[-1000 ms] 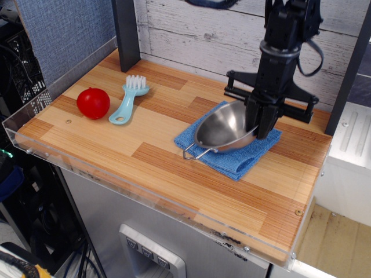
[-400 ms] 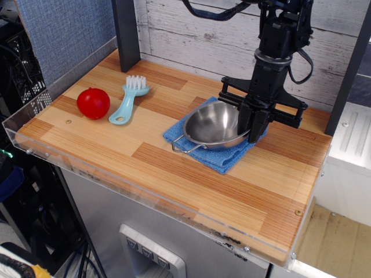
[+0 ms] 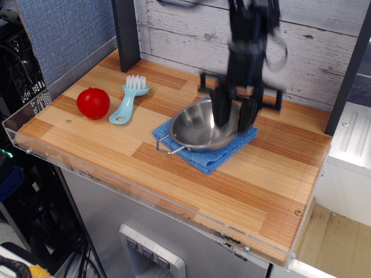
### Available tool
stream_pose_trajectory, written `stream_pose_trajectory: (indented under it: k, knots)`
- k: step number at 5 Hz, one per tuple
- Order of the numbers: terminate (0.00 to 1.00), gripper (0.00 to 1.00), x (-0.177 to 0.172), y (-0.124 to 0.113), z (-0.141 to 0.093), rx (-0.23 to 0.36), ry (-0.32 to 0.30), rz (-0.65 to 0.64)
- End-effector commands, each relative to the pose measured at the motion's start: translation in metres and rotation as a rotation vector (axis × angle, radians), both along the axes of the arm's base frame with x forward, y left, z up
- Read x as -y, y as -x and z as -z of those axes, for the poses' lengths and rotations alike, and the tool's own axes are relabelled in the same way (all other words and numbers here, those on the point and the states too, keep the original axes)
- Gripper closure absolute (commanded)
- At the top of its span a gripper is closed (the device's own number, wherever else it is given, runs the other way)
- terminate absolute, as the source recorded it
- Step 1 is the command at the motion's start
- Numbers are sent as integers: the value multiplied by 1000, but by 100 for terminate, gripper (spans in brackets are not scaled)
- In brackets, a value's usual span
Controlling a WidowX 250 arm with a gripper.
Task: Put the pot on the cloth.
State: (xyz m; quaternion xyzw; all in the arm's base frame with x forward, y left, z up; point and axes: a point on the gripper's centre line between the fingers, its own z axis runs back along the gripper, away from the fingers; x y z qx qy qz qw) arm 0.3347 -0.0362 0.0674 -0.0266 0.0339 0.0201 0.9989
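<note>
- Now the pot (image 3: 200, 126) sits on the cloth (image 3: 215, 152), further left on the table (image 3: 174, 174) than it was a second ago; pot and cloth have slid together toward the table's middle.
- Its wire handle (image 3: 164, 146) sticks out past the cloth's front-left edge and over the bare wood.
- The cloth's blue shows mostly at the front and right of the pot, with one corner pointing toward the front edge of the table.
- The gripper (image 3: 232, 119) has moved left along with the pot and is blurred by motion (so its outline is smeared); its fingers reach down at the pot's back-right rim, but I cannot tell whether they are clamped on it.
- The arm above it has swung left against the pale plank wall.
- The red ball (image 3: 93, 103) lies near the table's left edge, where it was before.
- The light-blue brush (image 3: 128, 100) lies just right of the ball, bristles toward the back, unmoved.
</note>
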Motion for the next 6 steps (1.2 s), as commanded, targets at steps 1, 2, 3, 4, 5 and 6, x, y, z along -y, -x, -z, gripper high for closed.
stream_pose_trajectory:
  k: [1, 2, 3, 4, 5, 6]
  knots:
    - [0, 0, -12, 13, -96, 244, 91, 11]
    - [0, 0, -21, 27, -120, 288, 114, 5]
    - [0, 0, -25, 33, -125, 302, 93, -15]
    - [0, 0, -29, 35, -123, 282, -1, -82]
    - [0, 0, -29, 34, -116, 263, -39, -80]
    - [0, 0, -28, 32, -113, 247, -52, -28]
